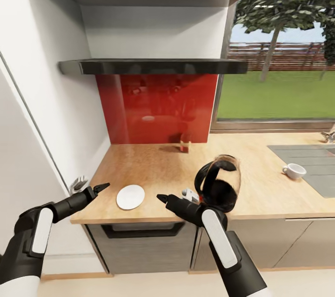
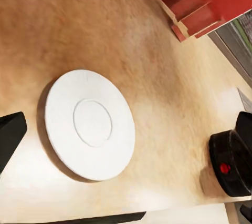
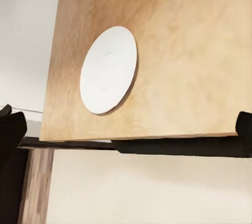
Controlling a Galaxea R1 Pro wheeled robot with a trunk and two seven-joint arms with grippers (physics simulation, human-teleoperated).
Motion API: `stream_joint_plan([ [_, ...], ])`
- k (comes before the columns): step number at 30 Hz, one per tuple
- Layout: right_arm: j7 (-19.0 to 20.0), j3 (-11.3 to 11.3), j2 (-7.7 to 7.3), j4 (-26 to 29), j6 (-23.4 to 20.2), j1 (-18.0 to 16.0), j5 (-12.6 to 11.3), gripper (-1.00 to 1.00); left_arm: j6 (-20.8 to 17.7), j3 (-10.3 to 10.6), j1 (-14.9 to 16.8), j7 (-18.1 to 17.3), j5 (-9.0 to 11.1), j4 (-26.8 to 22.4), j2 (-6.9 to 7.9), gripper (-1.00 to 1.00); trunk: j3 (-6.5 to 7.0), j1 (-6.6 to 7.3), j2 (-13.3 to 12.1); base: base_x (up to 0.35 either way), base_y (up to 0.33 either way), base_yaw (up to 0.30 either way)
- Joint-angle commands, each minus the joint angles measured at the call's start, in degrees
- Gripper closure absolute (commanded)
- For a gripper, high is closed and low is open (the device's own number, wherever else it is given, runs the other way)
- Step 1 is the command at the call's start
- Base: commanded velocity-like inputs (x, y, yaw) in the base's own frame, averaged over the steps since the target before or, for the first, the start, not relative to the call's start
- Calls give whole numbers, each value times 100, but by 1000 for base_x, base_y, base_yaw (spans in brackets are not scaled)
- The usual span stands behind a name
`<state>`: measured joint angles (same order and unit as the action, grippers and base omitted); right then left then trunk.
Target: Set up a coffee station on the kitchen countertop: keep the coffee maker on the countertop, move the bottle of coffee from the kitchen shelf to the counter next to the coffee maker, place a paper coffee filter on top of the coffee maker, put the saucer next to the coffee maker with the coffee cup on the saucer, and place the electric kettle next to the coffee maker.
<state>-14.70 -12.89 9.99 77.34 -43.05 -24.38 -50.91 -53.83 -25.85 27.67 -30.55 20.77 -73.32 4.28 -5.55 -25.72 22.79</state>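
Saucer (image 1: 130, 196) and electric kettle (image 1: 218, 184) sit near the front edge of the desk (image 1: 153, 167), a light wood-grain top over grey cabinet fronts. The saucer lies flat and bare, with nothing resting on its sunken middle; in the left wrist view it (image 2: 90, 124) shows the round inner ring clearly, and in the right wrist view it (image 3: 108, 70) lies close to the desk's front edge. The kettle stands upright to the right of the saucer, well apart from it, its clear dome dark with reflections; whether it holds any liquid cannot be told. Its black base with a small red switch (image 2: 231, 162) shows in the left wrist view. The coffee cup (image 1: 294, 170) stands far to the right on the desk, beside a grey sink (image 1: 311, 167), handle toward the left; its inside cannot be seen. A small reddish object (image 1: 184, 142) stands at the back against the red splashback (image 1: 158, 106). The kitchen shelf (image 1: 153, 66), a thin glossy black slab, hangs above the splashback; its top face cannot be seen from this angle.

The left end effector (image 1: 101, 188) hovers just left of the saucer, apart from it, fingers spread wide open and holding nothing. The right end effector (image 1: 163, 198) hovers between saucer and kettle, likewise spread wide open and empty.
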Motion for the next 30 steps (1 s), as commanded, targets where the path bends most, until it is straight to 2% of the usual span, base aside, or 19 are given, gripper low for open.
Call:
stream_joint_plan([
  [1,-59,-2,1,-7,-10,-6,-61,-100,-31,-7,7,-30,-13,-2,-2,-100,-13,-7,13,267,0,0],
  [5,-59,-3,1,-137,-9,-6,-74,-100,-31,0,9,-25,-12,1,-15,-100,-13,-7,13,117,0,0],
  [12,-61,-3,1,-362,3,-6,-294,-100,-44,9,10,-22,-12,2,-115,-100,-13,-7,13,19,0,0],
  [18,-78,-18,1,-554,177,-6,-483,-100,-42,10,14,-18,-11,4,-183,-100,-13,-7,13,2,0,0],
  [19,-80,-38,1,-965,718,-6,-731,-100,-42,8,15,-17,-13,5,-193,-100,-13,-7,13,0,0,0],
  [21,-83,-198,1,-1085,1032,-6,-745,-100,-41,5,17,-15,-15,6,-217,-100,-13,-7,13,0,0,0],
  [23,-84,-540,1,-1153,1325,-6,-760,-100,-41,3,22,-14,-18,6,-238,-100,-13,-7,13,0,0,0],
  [25,-85,-728,1,-1169,1450,-6,-800,-100,-40,2,25,-13,-15,7,-245,-100,-13,-7,13,0,26,0],
  [30,-86,-916,1,-1183,1557,-6,-1040,-100,-40,2,27,-13,-5,8,-256,-100,-13,-7,13,0,193,0],
])
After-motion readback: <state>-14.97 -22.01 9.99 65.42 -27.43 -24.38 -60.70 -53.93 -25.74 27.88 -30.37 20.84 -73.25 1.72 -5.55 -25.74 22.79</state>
